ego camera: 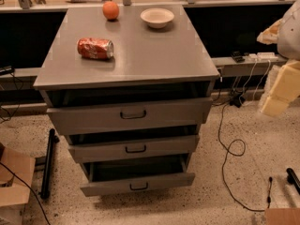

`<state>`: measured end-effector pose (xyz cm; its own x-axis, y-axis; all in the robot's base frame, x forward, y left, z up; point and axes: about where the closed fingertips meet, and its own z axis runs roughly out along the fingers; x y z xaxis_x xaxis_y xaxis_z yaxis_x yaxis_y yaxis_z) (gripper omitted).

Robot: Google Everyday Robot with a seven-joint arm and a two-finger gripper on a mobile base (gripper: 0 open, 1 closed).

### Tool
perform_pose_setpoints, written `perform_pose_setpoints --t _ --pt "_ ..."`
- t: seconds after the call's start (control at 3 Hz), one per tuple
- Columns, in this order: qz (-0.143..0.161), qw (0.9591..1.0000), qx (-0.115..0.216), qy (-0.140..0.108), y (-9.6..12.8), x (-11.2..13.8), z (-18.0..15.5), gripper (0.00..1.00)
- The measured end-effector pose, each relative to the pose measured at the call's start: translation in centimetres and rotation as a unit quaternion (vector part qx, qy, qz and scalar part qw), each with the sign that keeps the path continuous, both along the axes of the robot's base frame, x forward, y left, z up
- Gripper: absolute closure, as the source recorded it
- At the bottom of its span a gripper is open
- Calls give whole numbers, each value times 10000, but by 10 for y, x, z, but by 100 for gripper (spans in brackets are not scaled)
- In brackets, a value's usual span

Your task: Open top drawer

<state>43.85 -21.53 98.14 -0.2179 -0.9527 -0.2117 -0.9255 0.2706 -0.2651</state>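
Observation:
The top drawer [93, 118] is the widest grey metal drawer of the cabinet, with a dark wire pull handle [133, 114] at its centre. Its front stands out a little from the cabinet, with a dark gap above it. Two narrower drawers sit below it, the middle drawer [103, 150] and the bottom drawer [112, 185], which is pulled out furthest. My gripper [280, 89], a cream-coloured block on the arm, hangs at the right edge of the camera view, well to the right of the cabinet and touching nothing.
On the cabinet top [150, 46] lie a crushed red can [95, 48], an orange [111, 10] and a white bowl [157, 18]. Black cables [225, 139] trail on the floor at the right. A black rod [48, 163] and a cardboard box [14, 179] are at the left.

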Motion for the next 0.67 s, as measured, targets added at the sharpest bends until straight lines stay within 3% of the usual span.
perform_pose_setpoints --t 0.67 --pt "139 9999 84 -6 12 1 -9 0"
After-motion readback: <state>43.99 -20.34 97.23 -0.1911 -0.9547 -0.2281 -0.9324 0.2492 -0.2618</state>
